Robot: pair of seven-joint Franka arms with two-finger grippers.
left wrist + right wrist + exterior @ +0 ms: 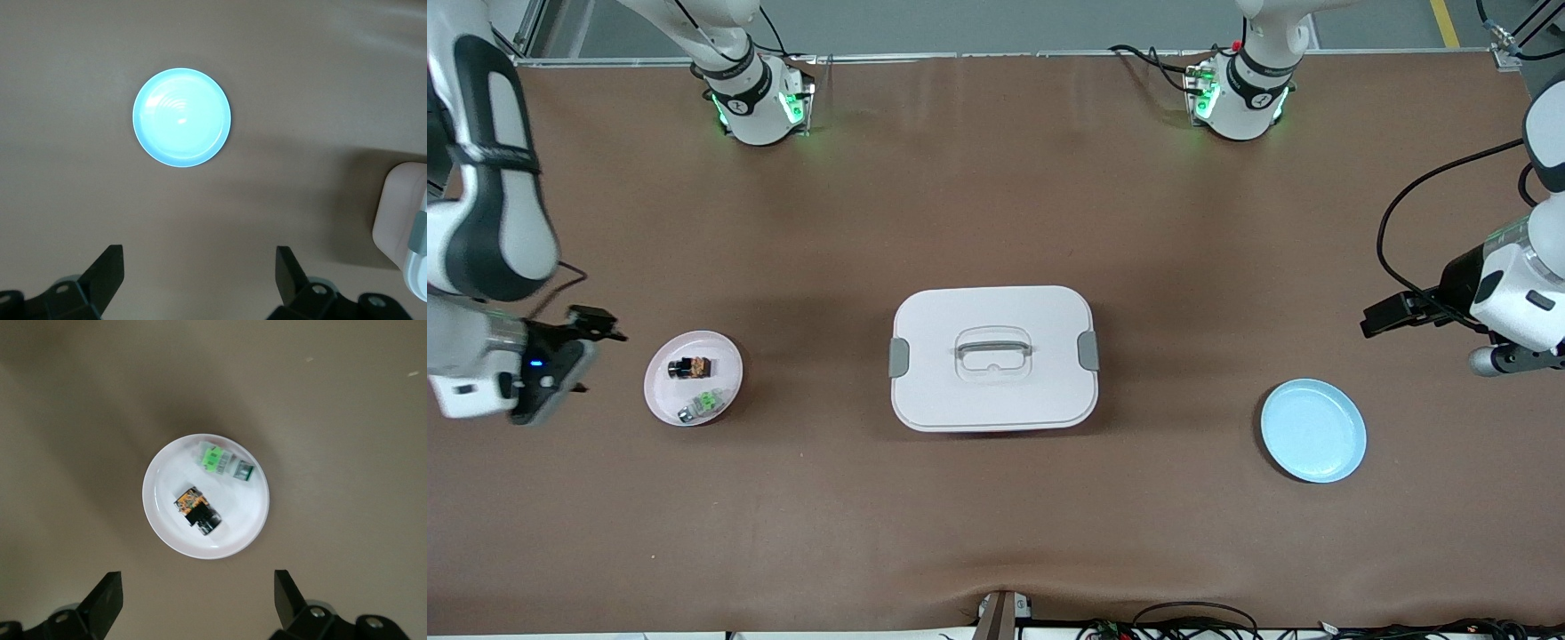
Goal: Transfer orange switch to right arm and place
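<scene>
The orange switch (691,365) lies in a small pale pink plate (660,391) toward the right arm's end of the table. A similar part with a green middle (704,404) lies beside it, nearer the front camera. In the right wrist view the orange switch (197,511) and the green part (224,464) lie apart in the plate (160,520). My right gripper (591,353) is open and empty in the air beside the plate; in its own view the gripper (198,581) is clear of the plate's rim. My left gripper (1383,318) is open and empty above the table near a light blue plate (1313,430).
A white lidded box (993,357) with grey clips and a handle sits mid-table. The light blue plate (181,117) is empty, toward the left arm's end. The box's corner (403,220) shows in the left wrist view. Brown table all around.
</scene>
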